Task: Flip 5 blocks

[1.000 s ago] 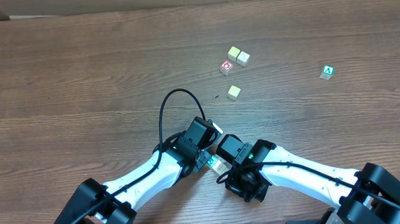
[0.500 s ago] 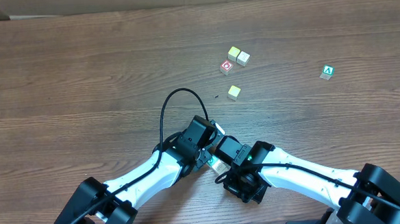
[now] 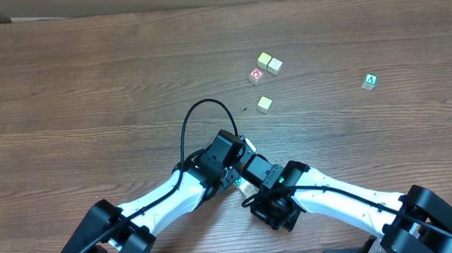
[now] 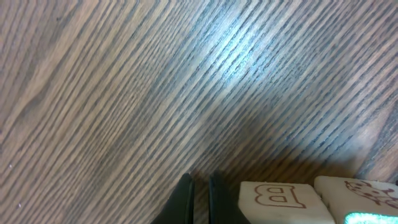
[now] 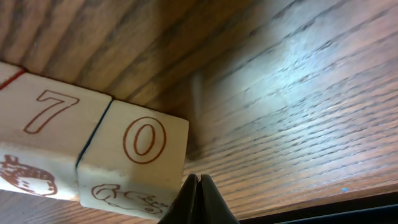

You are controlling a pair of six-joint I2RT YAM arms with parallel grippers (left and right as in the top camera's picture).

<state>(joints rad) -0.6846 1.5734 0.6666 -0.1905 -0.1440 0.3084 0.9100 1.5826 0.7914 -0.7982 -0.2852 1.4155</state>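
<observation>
Both grippers are down on the table at the front middle, close together. My left gripper [image 4: 199, 196] is shut and holds nothing. A pale block printed with a "B" [image 4: 280, 198] lies just to its right, and beside that a block with a picture [image 4: 357, 191]. The right gripper [image 5: 199, 190] is also shut and holds nothing, its tips at the lower right corner of a "0" block [image 5: 140, 149]. That block sits against a "7" block [image 5: 43, 124]. From overhead only a pale and teal bit of these blocks [image 3: 243, 186] shows between the arms. A red-marked block [image 3: 256, 75] lies farther back.
Two yellow-topped cubes [image 3: 264, 60] [image 3: 275, 65] [image 3: 264, 103] and a white one sit near the red-marked block. A green cube with a white "A" [image 3: 370, 80] lies at the right. A black cable [image 3: 191, 117] loops up from the left arm.
The right arm's wrist has slid a little to the left, closer to the left arm. The left arm has shifted slightly to the right; the far cubes have not moved.
</observation>
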